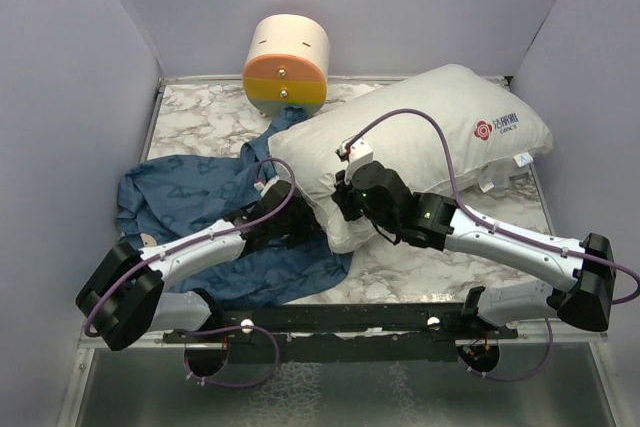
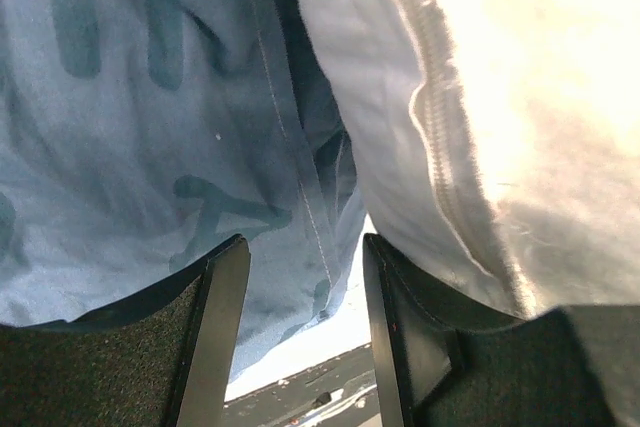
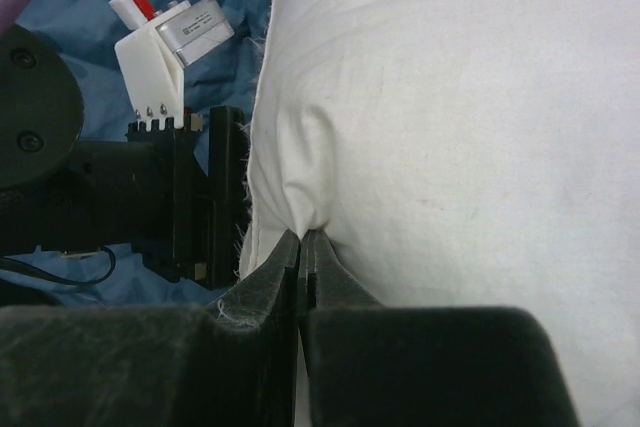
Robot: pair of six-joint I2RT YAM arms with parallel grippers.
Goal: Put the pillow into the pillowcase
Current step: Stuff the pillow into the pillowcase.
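Grey walls on three sides, closing in a white-veined marble table (image 1: 200, 112). At the back, just left of centre, a cream-and-orange cylinder (image 1: 287, 62), with a tip of the pillowcase (image 1: 185, 197) reaching up to its foot and the pillow (image 1: 430, 127) just beside it to the right. Nearer, two black-and-white arms reaching in from the near edge, purple cables looped over both, crowding the join of cloth and cushion. Left gripper (image 2: 300, 337) pushed in at that join, jaws standing apart, a blue hem hanging loose between the fingers (image 2: 225, 337), not pinched, with bright tabletop visible in the gap. Right gripper (image 3: 305, 237) just to its right, clamped tight on a small pucker of white fabric at the pillow's near left edge. In the way: bunched blue folds pressed against the cushion's left end. Pillowcase blue, printed with letter shapes, crumpled over the left half of the table, partly under the left arm, one flap trailing toward the near edge. Pillow large, plump and white, lying diagonally across centre and right, its lower left end over the blue cloth, a raised stitched seam along its edge, a red logo and small tags at the far right end. Left end not inside the case, merely on top of it.
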